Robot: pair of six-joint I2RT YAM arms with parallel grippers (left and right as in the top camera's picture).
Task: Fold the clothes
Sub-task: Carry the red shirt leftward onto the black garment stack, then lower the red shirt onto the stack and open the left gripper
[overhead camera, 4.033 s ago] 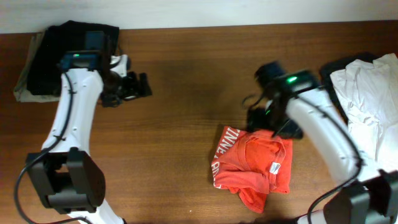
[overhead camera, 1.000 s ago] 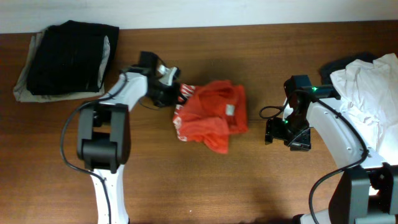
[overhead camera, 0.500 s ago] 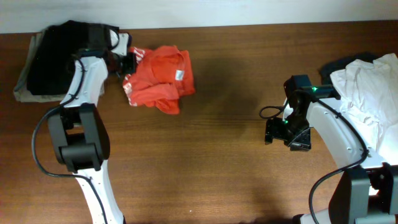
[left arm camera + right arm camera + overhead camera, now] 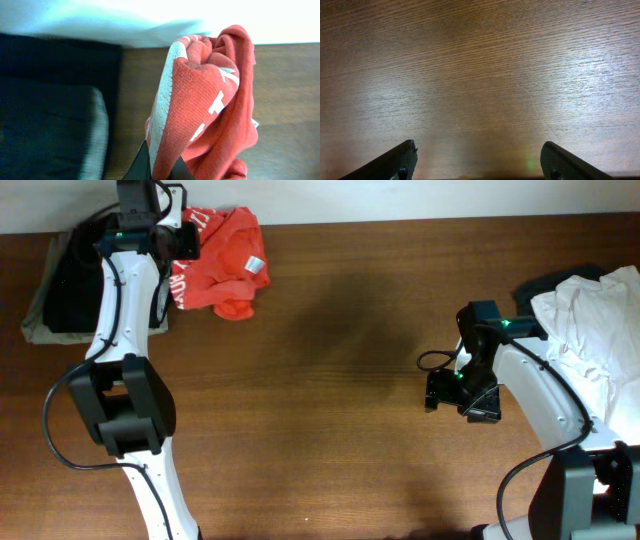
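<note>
Overhead: left arm stretched to the table's far edge, left gripper (image 4: 185,242) clamped shut on the bunched red-orange T-shirt (image 4: 218,260), just beside a dark folded pile (image 4: 65,290). Right arm bent, right gripper (image 4: 445,392) low over bare table (image 4: 330,430), jaws wide apart, holding nothing. White clothes (image 4: 590,320) heaped at right edge.

The T-shirt (image 4: 218,260) is red-orange with white lettering, the folded garment (image 4: 70,285) black, the table (image 4: 330,410) brown wood-grained.
</note>
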